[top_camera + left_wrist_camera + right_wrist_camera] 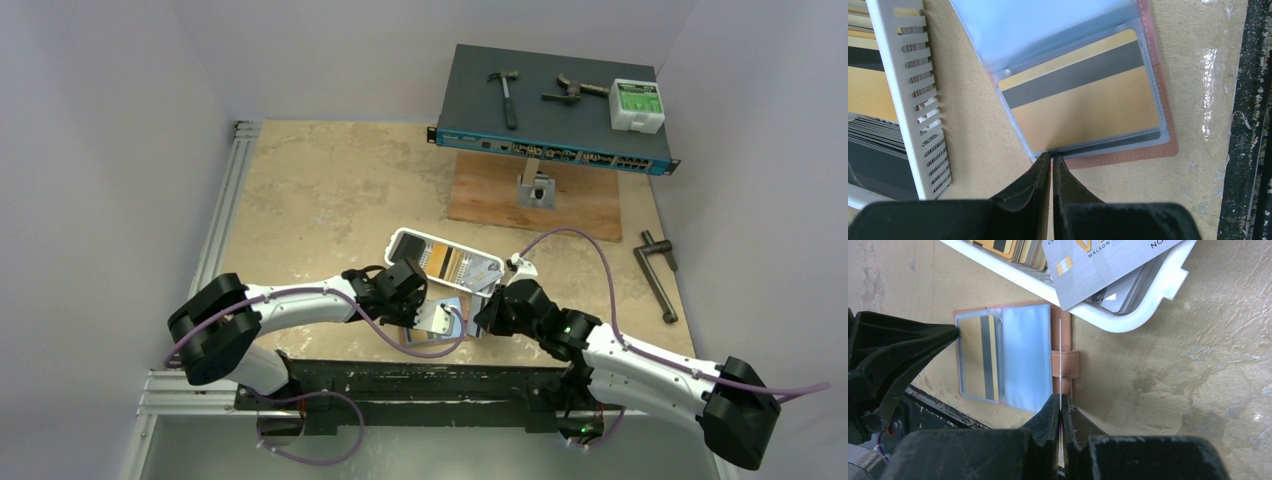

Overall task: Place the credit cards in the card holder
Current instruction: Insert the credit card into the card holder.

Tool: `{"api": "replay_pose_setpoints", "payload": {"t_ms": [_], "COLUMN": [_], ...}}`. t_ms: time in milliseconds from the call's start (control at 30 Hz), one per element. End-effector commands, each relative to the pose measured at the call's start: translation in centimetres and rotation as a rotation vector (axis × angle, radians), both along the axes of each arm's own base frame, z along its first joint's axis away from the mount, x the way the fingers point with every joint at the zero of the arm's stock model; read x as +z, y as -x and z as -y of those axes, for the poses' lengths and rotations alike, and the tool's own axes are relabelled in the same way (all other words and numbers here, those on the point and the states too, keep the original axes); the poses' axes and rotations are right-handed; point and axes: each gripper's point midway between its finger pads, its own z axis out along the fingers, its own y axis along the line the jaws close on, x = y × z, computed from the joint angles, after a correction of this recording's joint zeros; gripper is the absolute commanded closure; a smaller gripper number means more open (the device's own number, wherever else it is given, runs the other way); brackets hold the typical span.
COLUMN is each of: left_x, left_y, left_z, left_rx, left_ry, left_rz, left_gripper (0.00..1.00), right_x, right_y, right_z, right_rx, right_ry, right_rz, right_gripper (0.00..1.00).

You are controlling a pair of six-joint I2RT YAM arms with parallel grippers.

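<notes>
The card holder lies opened flat on the desk, its clear sleeves facing up and an orange-yellow card already seated in one of them. The left fingers are clenched at a corner of the holder's sleeves; whether a sleeve leaf is actually pinched cannot be told. The right fingers are clamped on a held card, seen edge-on as a thin pale line above the holder's tab.

The step in hand is judged to be feeding this card into a free sleeve. To do it well, the card would be tilted down from its upright pose, its leading edge lined up with a sleeve mouth, and slid in shallowly while the holder is pinned at its corner so that it is not pushed along. The sleeves look floppy and could buckle if struck head-on.

More credit cards are stacked in a white tray just beyond the holder. The desk is a mottled beige, stone-like board. Well beyond the holder, a network switch carrying a hammer is raised over a wooden board. Plain pale walls close in around the holder's surroundings.
</notes>
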Motion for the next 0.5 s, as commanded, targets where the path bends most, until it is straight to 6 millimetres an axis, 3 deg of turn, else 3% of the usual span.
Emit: {"api": "replay_pose_setpoints", "payload": {"t_ms": [0,267,467], "left_x": [0.6,0.5,0.5], "left_y": [0.1,0.1,0.1], "left_z": [0.2,0.1,0.1], "left_rx": [-0.022,-0.020,-0.016], "left_ry": [0.014,0.009,0.008], "left_rz": [0.018,0.016,0.015], "left_gripper": [0.96,0.96,0.96], "right_x": [1.5,3.8,2.8], "right_y": [-1.0,-1.1,-0.8], "right_z": [-0.6,0.1,-1.4], "right_rx": [-0.007,-0.034,0.029], "right_ry": [-0.031,-0.064,-0.074], "right_rz": [0.047,0.104,0.073], "right_gripper": [1.00,1.00,1.00]}}
